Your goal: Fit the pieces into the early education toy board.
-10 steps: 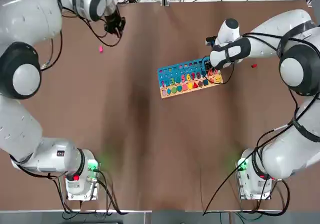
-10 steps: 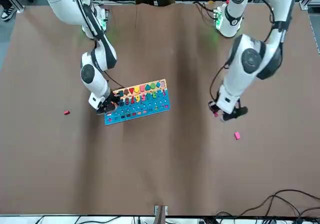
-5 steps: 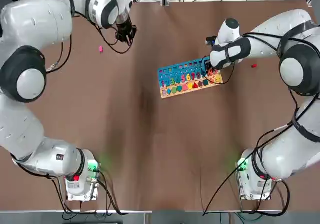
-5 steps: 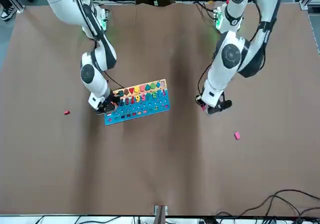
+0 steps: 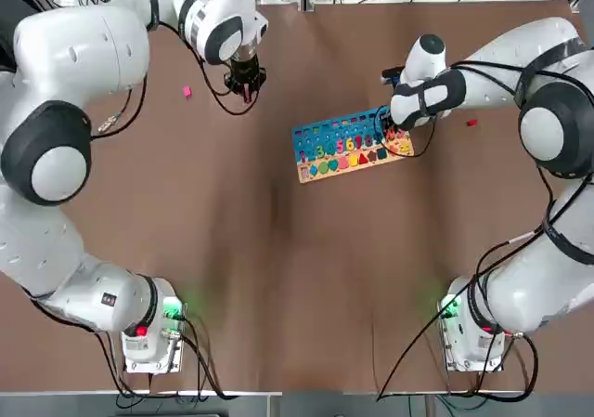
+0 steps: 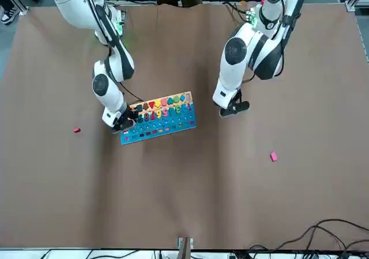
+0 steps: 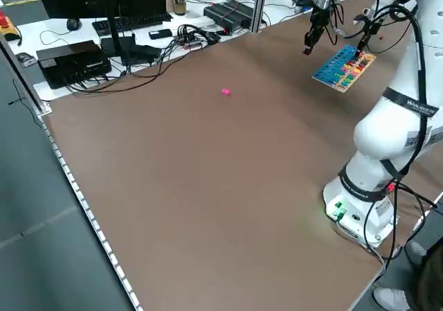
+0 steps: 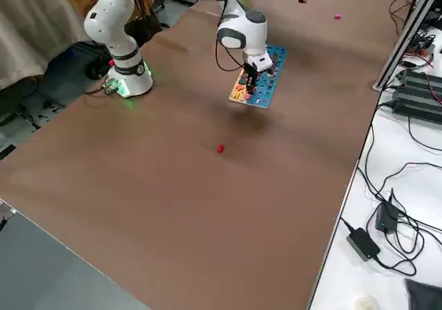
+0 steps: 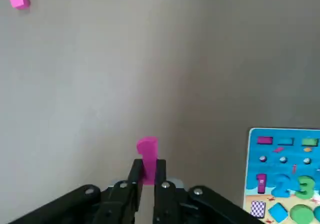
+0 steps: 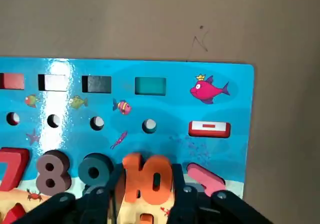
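Note:
The toy board (image 5: 351, 146) lies flat right of the table's middle, with a blue field, a row of numerals and a tan strip of shapes. My right gripper (image 5: 388, 135) stands over the board's right end, shut on the orange "10" piece (image 10: 147, 178), which rests low on the board (image 10: 150, 104). To the left of the board and above the table, my left gripper (image 5: 246, 90) is shut on a pink piece (image 9: 147, 153). A second pink piece (image 5: 187, 91) lies on the table farther left. A red piece (image 5: 471, 123) lies right of the board.
The brown table top (image 5: 297, 278) spreads wide and bare toward the arm bases (image 5: 148, 333). Cables, a keyboard and boxes (image 7: 104, 48) sit on a white bench beyond the far edge.
My left arm has carried the pink piece rightward, from near the loose pink piece toward the board. The right gripper and the "10" have not moved.

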`<act>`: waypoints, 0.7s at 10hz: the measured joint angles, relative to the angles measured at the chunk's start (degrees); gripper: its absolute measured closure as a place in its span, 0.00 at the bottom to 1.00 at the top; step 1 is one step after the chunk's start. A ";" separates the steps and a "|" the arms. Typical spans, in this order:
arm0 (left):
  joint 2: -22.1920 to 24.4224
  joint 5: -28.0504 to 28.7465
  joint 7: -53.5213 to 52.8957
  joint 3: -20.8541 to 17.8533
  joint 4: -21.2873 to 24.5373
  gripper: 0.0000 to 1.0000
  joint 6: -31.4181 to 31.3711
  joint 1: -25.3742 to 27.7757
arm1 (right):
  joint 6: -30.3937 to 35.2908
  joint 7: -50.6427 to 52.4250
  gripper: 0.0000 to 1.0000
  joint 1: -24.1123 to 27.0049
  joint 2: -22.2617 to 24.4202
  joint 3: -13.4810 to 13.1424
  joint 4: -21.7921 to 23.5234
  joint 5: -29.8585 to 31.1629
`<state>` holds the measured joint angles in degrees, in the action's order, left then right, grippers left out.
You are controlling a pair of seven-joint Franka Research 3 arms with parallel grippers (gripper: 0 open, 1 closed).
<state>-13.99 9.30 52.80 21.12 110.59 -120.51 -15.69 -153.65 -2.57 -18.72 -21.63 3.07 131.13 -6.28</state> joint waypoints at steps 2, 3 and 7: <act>0.03 -2.40 1.29 2.04 -0.18 0.87 0.00 -0.35 | -0.06 0.05 0.58 0.03 0.02 0.00 0.08 0.00; -0.25 -3.24 2.75 2.66 -0.07 0.87 -0.29 -1.21 | -0.34 0.05 0.58 0.04 0.06 0.00 0.24 0.00; -5.48 -3.81 13.16 2.87 1.39 0.87 -10.27 -5.92 | -3.03 0.05 0.58 0.05 0.52 0.05 1.83 0.00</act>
<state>-19.46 5.49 65.95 23.99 111.97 -130.78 -21.61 -156.68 -2.52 -18.67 -21.11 3.12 132.96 -6.28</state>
